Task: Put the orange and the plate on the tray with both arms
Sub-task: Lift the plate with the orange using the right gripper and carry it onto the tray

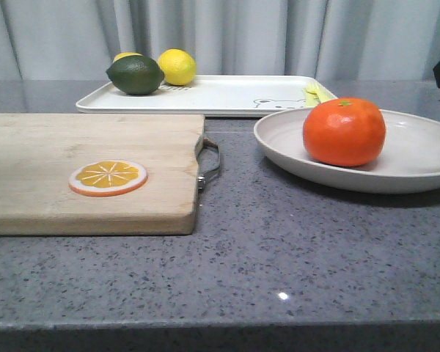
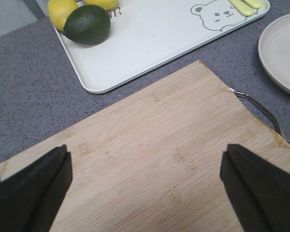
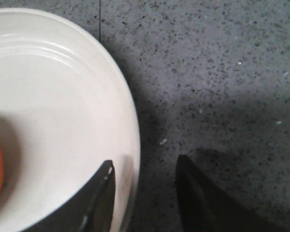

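1. Our round shiny orange (image 1: 344,131) sits on the wide off-white plate (image 1: 418,158), not yet on the flat white bear tray (image 1: 227,95).
2. Our right gripper (image 3: 142,193) straddles the plate's rim, half-open.
3. Our left gripper (image 2: 145,186) hangs wide open, empty, above the wooden cutting board (image 2: 174,159).

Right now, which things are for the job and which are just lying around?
For the job: orange, plate, tray.
Just lying around: cutting board, orange slice, lime, lemon.
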Robot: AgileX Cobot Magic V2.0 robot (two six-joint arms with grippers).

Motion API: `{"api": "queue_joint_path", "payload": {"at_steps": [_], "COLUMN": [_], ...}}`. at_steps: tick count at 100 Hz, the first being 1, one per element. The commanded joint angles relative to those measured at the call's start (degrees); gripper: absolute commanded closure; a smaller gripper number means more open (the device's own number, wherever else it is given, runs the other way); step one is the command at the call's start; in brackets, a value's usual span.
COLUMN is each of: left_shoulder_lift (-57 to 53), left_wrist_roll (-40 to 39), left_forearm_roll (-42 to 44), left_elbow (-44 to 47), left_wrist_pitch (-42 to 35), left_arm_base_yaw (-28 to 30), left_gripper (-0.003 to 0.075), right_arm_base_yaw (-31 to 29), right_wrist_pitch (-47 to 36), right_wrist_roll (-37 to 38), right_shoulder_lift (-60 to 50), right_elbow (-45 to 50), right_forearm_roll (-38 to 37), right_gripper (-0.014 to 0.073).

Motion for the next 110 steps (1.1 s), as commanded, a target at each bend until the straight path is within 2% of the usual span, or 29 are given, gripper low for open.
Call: {"api": "queue_joint_path", "payload": {"at_steps": [1, 34, 60, 86, 110], "left_shoulder_lift": [-0.2, -0.2, -0.2, -0.2, -0.2], "left_wrist_roll": [-0.4, -0.4, -0.4, -0.4, -0.4], "left_forearm_roll": [-0.8, -0.8, -0.8, -0.8, -0.8], "left_elbow": [-1.5, -1.5, -1.5, -1.5, -1.5], "left_wrist_pitch": [-3.8, -3.8, -3.8, -3.6, -3.4], "left_arm_base_yaw": [0.3, 0.3, 0.3, 0.3, 0.3], "left_gripper": [0.0121, 0.0121, 0.0121, 0.0121, 0.0121], "right_arm_base_yaw": [0.0, 0.0, 0.0, 0.0, 0.0], "right_wrist_pitch": [-1.8, -1.1, -1.1, -1.2, -1.0], "right_wrist_roll": [-0.2, -0.2, -0.2, -0.2, -0.2], "right_shoulder_lift": [-1.1, -1.1, -1.1, -1.1, -1.2], "right_elbow": [-1.6, -1.6, -1.6, -1.6, -2.7], "right_forearm_roll": [0.9, 3.0, 3.8, 4.1, 8.4], "right_gripper": [0.0288, 0.0296, 0.0517, 0.069, 0.0692]}}
